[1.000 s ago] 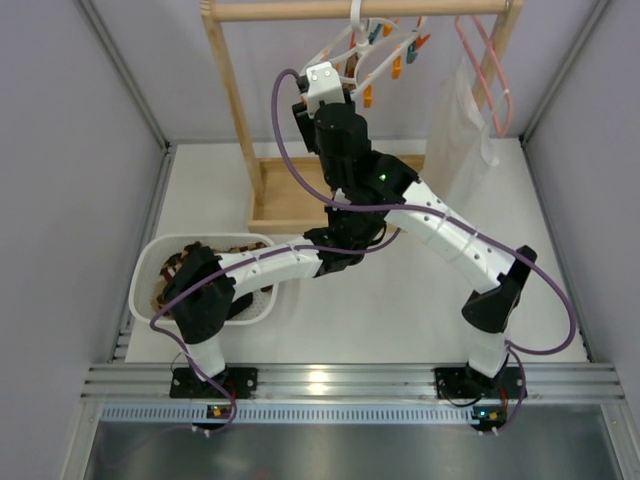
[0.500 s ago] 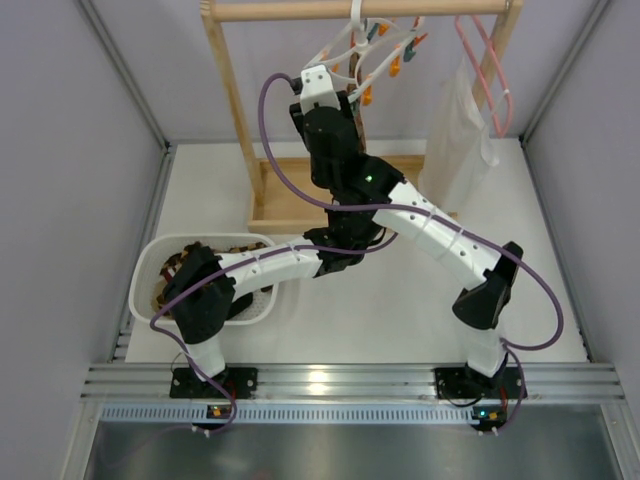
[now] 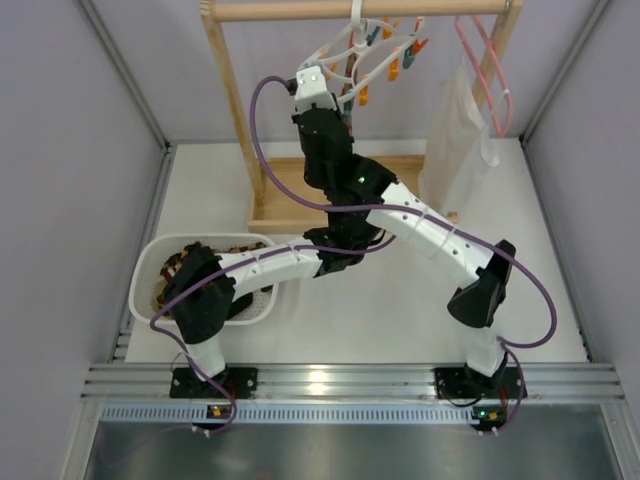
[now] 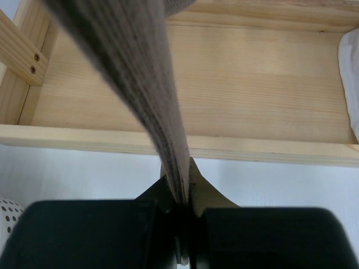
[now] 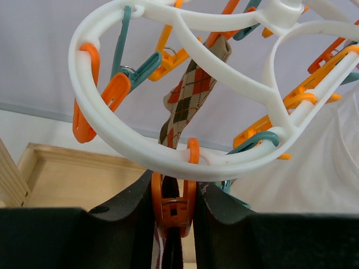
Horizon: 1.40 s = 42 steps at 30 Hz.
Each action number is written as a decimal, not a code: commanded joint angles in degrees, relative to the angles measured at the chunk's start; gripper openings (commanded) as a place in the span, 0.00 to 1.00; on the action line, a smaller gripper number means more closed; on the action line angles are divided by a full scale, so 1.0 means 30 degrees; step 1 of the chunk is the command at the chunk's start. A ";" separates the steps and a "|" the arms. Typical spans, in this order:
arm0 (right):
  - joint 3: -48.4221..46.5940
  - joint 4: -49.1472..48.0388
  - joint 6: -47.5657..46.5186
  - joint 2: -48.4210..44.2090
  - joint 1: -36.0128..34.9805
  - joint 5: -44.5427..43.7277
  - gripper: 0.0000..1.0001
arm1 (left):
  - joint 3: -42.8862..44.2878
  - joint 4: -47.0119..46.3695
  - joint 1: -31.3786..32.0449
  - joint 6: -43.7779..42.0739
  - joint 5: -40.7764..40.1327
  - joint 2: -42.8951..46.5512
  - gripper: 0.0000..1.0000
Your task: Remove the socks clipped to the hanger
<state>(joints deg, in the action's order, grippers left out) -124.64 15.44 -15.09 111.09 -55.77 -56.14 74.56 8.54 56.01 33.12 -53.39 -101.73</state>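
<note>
A sock (image 4: 147,95) is pinched by the closed left end effector (image 4: 183,221); an orange clothespin (image 5: 170,208) on the hanger (image 5: 132,150) is squeezed by the right end effector (image 5: 174,193).

Hanger (image 5: 224,165) is white, clothespins (image 5: 115,92) orange and teal, sock (image 5: 190,89) tan-orange argyle.

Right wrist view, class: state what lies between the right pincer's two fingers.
An orange clothespin, hanging from the white hanger and gripping a sock, fills the gap of the right pincer. The right wrist view shows it.
</note>
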 commanded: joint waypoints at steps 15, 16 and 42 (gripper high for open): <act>0.1086 -0.1485 0.1719 -0.1813 -0.0747 0.2189 0.34 | -0.4402 -0.1087 -0.0271 0.2052 0.0422 0.4287 0.00; 0.1377 -0.1427 0.1836 -0.1930 -0.0776 0.2567 0.36 | -0.5160 -0.1087 -0.0271 0.2083 0.0451 0.5191 0.00; 1.9392 -0.2745 0.7988 -1.7484 -0.0864 0.9662 0.99 | -0.8157 0.5702 -0.0271 0.0706 -0.1100 1.9729 0.00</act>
<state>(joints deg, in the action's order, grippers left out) -70.67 9.41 5.89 62.00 -57.43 -28.12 46.59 20.03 55.22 35.53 -53.91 -45.15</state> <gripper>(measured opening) 0.993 0.019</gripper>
